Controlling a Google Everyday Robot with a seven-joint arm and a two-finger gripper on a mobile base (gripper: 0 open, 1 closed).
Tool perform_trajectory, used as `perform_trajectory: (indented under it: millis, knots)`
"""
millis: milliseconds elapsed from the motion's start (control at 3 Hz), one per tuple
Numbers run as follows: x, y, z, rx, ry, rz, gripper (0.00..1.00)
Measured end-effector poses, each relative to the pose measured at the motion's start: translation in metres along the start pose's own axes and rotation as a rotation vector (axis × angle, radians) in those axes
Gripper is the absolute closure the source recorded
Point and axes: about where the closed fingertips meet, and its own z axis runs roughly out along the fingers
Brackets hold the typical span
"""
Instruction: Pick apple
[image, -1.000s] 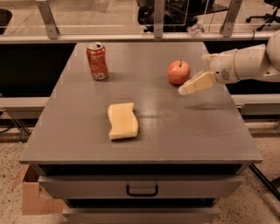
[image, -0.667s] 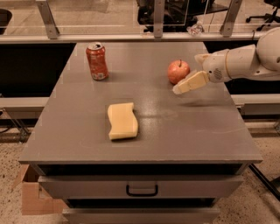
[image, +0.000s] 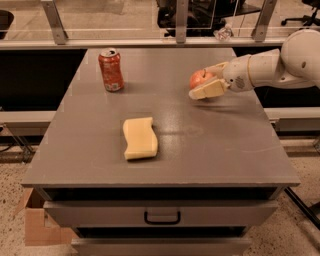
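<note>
A: Where's the small round red-pink apple (image: 199, 78)?

B: On the flat grey bench (image: 215, 140), right side, nearer the back edge. It sits on the top, w/ a bit of yellow on its skin.

A: And the cream two-finger end effector (image: 201, 82)?

B: Right at the apple. It comes in from the right, on the end of the fat white robot arm (image: 280, 65). One finger (image: 210, 90) lies low in front of the apple. The other finger (image: 218, 67) is behind it, so the apple is between them.

A: Is it squeezing?

B: No, it's still closing: fingers spread apart, not clenched. The front one is v. close to the apple's skin; can't tell if it touches.

A: What else is on top?

B: A red metal soda can (image: 111, 70), upright, at the back left, well apart from the apple. Also a pale yellow wavy sponge (image: 140, 138), lying flat near the middle, closer to the front, apart from both.

A: Under the top?

B: A grey drawer (image: 100, 214) w/ a black handle (image: 162, 218), shut. A brown cardboard box (image: 36, 227) sits on the speckled floor at the bottom left, just beside the bench.

A: Behind?

B: A grey metal rail (image: 125, 44) w/ posts runs along the back edge.
</note>
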Motion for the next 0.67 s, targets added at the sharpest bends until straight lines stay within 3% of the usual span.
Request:
perform_trajectory:
  millis: [333, 667]
  knots:
    - [0.001, 0.003, 0.006, -0.020, 0.001, -0.007, 0.57]
    - [-0.041, 0.012, 0.011, -0.080, -0.097, -0.045, 0.87]
